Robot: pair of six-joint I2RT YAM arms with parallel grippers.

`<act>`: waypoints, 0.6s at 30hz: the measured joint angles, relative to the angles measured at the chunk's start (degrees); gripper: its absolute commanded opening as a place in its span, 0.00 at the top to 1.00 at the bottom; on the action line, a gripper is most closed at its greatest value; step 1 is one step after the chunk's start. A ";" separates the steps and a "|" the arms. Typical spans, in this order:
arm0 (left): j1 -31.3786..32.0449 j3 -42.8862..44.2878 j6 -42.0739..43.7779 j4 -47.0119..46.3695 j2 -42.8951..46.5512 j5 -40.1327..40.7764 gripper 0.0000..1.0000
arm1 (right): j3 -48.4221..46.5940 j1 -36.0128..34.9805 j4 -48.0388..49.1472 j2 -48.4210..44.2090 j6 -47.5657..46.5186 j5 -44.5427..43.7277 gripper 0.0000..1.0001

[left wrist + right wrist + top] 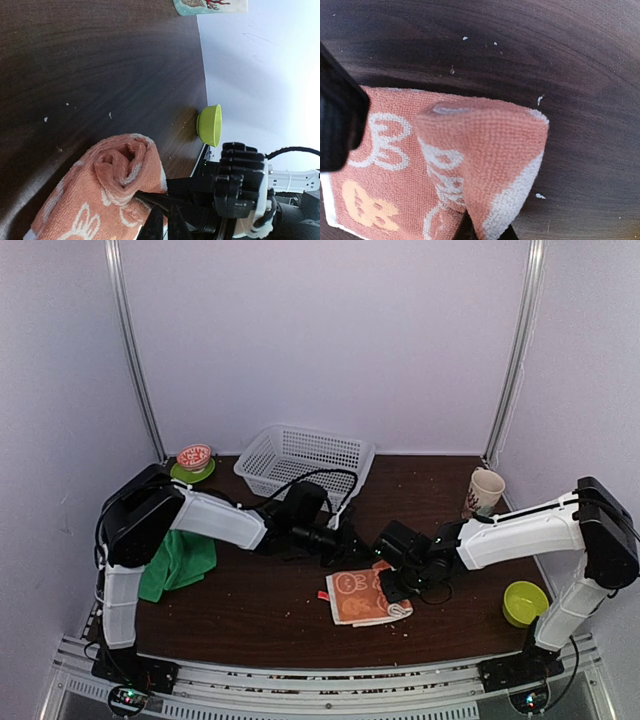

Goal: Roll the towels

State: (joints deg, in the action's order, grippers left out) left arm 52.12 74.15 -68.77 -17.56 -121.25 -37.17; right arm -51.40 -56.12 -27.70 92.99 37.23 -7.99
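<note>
The orange towel (362, 598) with white cartoon prints lies at the table's front middle. My right gripper (397, 583) is shut on the towel's right edge and holds a fold of it up off the wood (485, 150). In the left wrist view that lifted end curls into a loose roll (117, 172). My left gripper (167, 225) is shut, its tips in the air, clear of the towel. The green towel (180, 560) lies crumpled at the left, beneath my left arm.
A white basket (305, 455) stands at the back. A red-and-white bowl on a green plate (194, 460) is at the back left, a printed cup (486, 490) at the back right, and a lime bowl (525, 602) at the front right.
</note>
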 measured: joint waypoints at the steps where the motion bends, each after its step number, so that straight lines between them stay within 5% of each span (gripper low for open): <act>1: 0.11 0.63 -0.15 -0.02 -0.68 -0.35 0.94 | 0.00 0.00 -0.02 0.00 -0.07 -0.02 0.93; 9: 0.90 6.14 -0.26 0.31 -5.92 -2.97 0.94 | -0.11 0.00 0.00 0.00 -1.53 0.00 0.87; 18: 0.98 6.97 -1.53 -0.46 -11.34 -3.80 0.96 | -0.11 0.00 -0.02 -1.36 -3.74 1.44 0.58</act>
State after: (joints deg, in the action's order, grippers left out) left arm 53.10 81.12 -70.30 -18.02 -132.60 -40.97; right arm -51.51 -56.12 -27.73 91.64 33.50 -6.55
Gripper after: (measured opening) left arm 0.043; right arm 0.322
